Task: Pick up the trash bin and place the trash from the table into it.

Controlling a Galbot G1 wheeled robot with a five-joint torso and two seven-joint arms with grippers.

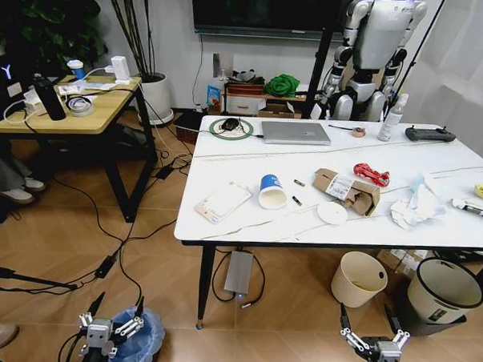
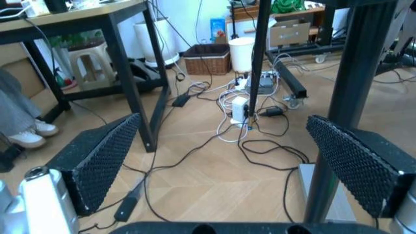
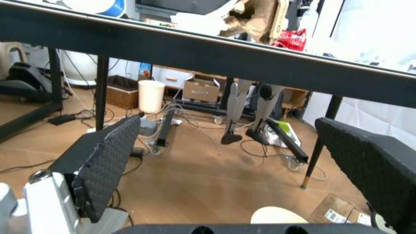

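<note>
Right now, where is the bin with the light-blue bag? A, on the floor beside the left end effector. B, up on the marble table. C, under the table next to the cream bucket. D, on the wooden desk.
A: in the head view the trash bin sits on the wood floor right beside the open left end effector, left of the table, well apart from the cream bucket.

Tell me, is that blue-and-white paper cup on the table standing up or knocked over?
Knocked over. The paper cup lies on its side on the table, its round white opening facing the camera.
</note>
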